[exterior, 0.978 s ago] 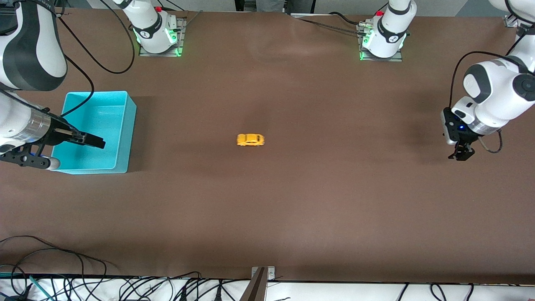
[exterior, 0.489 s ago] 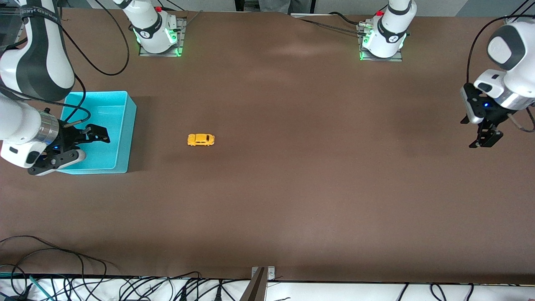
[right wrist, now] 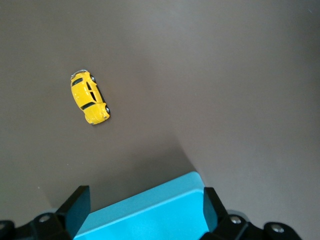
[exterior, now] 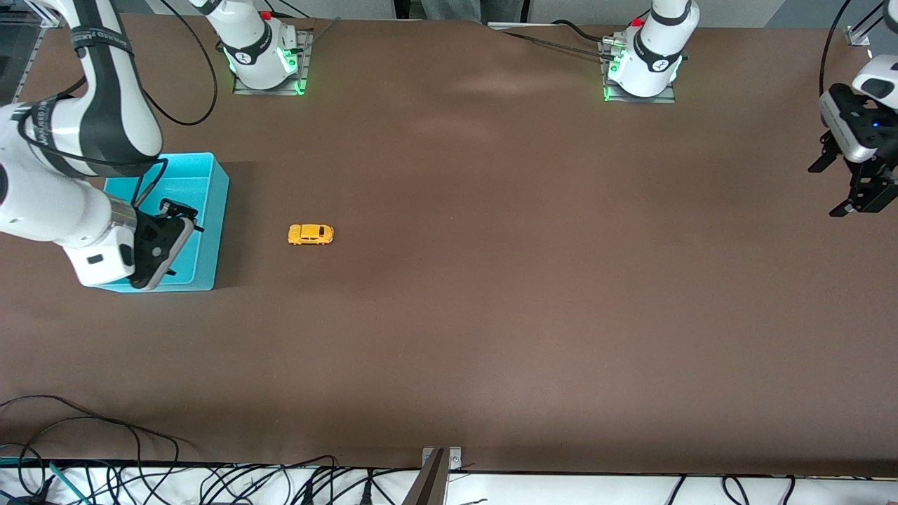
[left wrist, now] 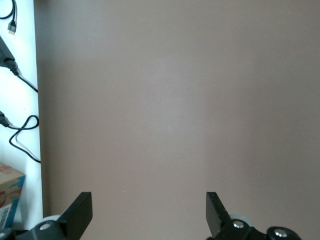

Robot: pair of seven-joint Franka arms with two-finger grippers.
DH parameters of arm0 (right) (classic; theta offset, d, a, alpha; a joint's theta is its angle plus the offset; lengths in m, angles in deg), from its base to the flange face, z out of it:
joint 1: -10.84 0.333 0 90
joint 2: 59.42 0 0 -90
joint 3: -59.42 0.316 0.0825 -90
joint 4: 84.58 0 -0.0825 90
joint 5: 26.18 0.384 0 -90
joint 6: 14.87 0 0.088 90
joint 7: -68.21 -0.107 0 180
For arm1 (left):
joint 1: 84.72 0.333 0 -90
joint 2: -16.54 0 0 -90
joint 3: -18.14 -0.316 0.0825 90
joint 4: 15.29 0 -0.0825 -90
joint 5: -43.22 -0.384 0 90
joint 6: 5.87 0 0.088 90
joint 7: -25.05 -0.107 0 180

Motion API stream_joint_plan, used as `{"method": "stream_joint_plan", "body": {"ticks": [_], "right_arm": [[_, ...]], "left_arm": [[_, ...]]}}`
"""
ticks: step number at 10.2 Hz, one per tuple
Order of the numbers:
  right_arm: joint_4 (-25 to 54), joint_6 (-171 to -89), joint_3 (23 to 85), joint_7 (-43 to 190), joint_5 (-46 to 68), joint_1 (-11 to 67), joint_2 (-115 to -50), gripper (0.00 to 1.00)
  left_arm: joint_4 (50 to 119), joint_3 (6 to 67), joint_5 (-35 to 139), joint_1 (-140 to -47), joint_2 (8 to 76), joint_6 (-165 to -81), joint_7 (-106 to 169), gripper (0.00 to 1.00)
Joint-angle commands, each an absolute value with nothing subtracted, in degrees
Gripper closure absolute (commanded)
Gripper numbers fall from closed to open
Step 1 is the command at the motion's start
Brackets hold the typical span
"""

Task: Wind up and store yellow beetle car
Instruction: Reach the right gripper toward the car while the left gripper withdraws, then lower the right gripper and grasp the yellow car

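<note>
The yellow beetle car [exterior: 311, 234] stands alone on the brown table, a short way from the turquoise bin [exterior: 218, 210], toward the table's middle. It also shows in the right wrist view [right wrist: 90, 97], with the bin's corner [right wrist: 150, 215] below the fingers. My right gripper [exterior: 179, 214] hangs over the bin's edge, open and empty; in its own view [right wrist: 145, 200] the jaws stand wide apart. My left gripper [exterior: 835, 189] hovers over the table's edge at the left arm's end, open and empty, and its own view [left wrist: 147, 205] shows bare table and the things past its edge.
The two arm bases [exterior: 263, 59] [exterior: 642, 66] stand along the table's edge farthest from the front camera. Cables and a metal bracket [exterior: 438, 466] lie along the edge nearest it. The left wrist view shows the table's edge with cables and a cardboard box [left wrist: 10, 197] past it.
The car has rolled from the table's middle toward the bin, slowing down. The right gripper has turned over the bin. The left gripper has drawn away toward the table's end.
</note>
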State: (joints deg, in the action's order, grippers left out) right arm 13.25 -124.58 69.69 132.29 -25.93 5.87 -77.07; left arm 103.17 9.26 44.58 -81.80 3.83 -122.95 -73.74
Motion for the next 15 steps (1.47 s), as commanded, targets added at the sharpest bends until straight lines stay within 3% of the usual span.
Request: {"method": "stream_joint_plan", "body": {"ticks": [1, 3, 6, 9, 11, 15], "right_arm": [[15.8, -128.8, 74.3, 141.2, -26.3, 5.5, -78.3, 0.0], [15.8, -132.4, 76.3, 146.9, -25.8, 5.4, -82.8, 0.0], [18.4, -137.5, 77.4, 145.6, -26.2, 7.5, -84.2, 0.0], [26.8, -146.8, 78.1, 140.2, -25.9, 7.8, -84.0, 0.0], [32.0, -152.4, 80.0, 136.4, -26.3, 7.8, -83.3, 0.0], [39.8, -159.0, 81.8, 135.4, -26.7, 8.7, -81.5, 0.0]], "left_arm": [[97.5, 8.4, 45.6, -82.3, 4.7, -115.1, -63.2, 0.0], [91.9, 8.6, 45.6, -82.7, 4.9, -106.0, -43.4, 0.0], [82.5, 12.6, 44.8, -85.2, 6.6, -93.1, -10.0, 0.0], [80.7, 19.4, 44.8, -85.3, 7.1, -90.4, 16.3, 0.0], [75.3, 20.0, 44.9, -85.3, 11.5, -86.8, 22.1, 0.0], [75.6, 19.7, 45.7, -85.3, 12.5, -87.5, 21.9, 0.0]]}}
